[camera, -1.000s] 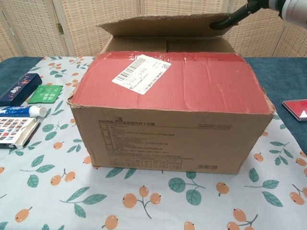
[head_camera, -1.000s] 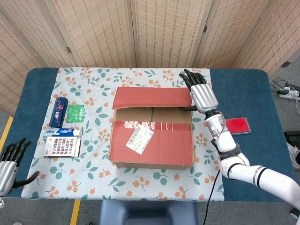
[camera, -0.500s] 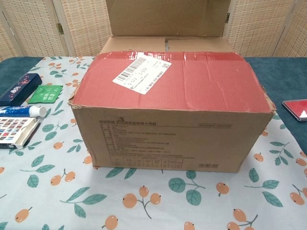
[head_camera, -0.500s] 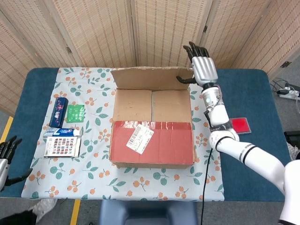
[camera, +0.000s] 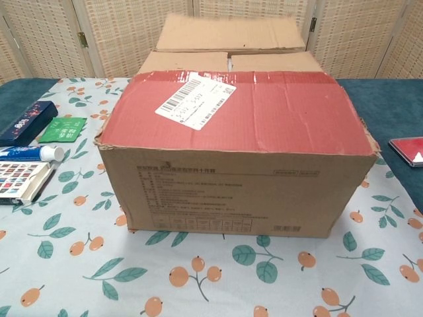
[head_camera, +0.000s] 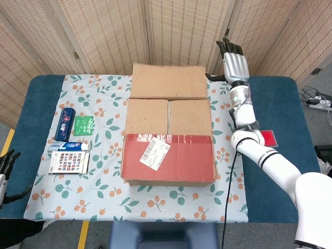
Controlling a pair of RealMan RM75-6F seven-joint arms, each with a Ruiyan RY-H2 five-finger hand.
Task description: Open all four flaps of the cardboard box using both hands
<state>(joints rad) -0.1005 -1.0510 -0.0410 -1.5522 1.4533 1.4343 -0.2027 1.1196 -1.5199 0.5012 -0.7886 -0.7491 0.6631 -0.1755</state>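
The brown cardboard box (head_camera: 168, 140) is sitting at the centre of the frame, its far flap (head_camera: 168, 81) folded back, two inner flaps (head_camera: 168, 116) lying shut, and the red-taped near flap (head_camera: 168, 157) still covering the front half. My right hand (head_camera: 235, 63) is hovering upper right, just beside the far flap's corner, fingers extended upward and gripping nothing. My left hand (head_camera: 5, 171) is peeking in at the lower left edge; its fingers are open and holding nothing. A leaf-and-berry patterned tablecloth (head_camera: 104, 192) is covering the blue table (head_camera: 282, 129), with woven folding screens (head_camera: 104, 31) behind.
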